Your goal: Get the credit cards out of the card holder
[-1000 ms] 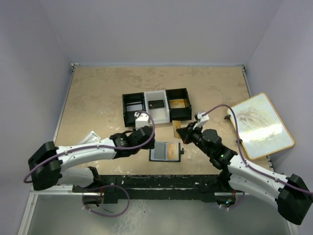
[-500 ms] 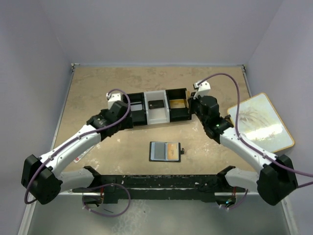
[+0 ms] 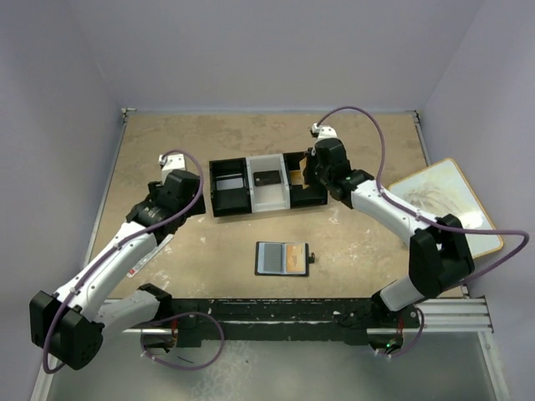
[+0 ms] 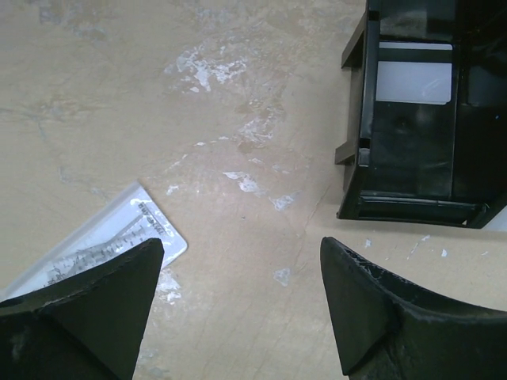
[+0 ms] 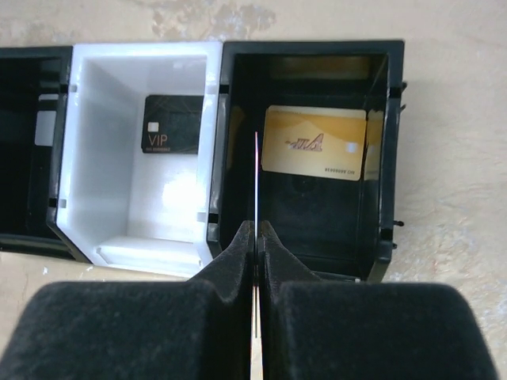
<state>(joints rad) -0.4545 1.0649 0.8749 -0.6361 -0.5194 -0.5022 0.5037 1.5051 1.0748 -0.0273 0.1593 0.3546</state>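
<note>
Your right arm stretches far, its end effector (image 5: 256,229) hanging over the right black compartment of the tray (image 5: 309,47). The fingers are pinched tight on a held card (image 5: 256,182), upright and edge-on, so you see only its thin edge. Below it a gold card (image 5: 313,142) lies flat, long axis left-right. A dark card (image 5: 172,124) lies the same way in the white middle compartment. Your left arm bends out left of the tray, end effector (image 4: 239,253) wide with nothing in it, between a packet (image 4: 103,237) and the tray. The holder (image 3: 272,258) lies open on the near-centre surface, long axis left-right, a sleeved card (image 3: 294,259) in its right half.
</note>
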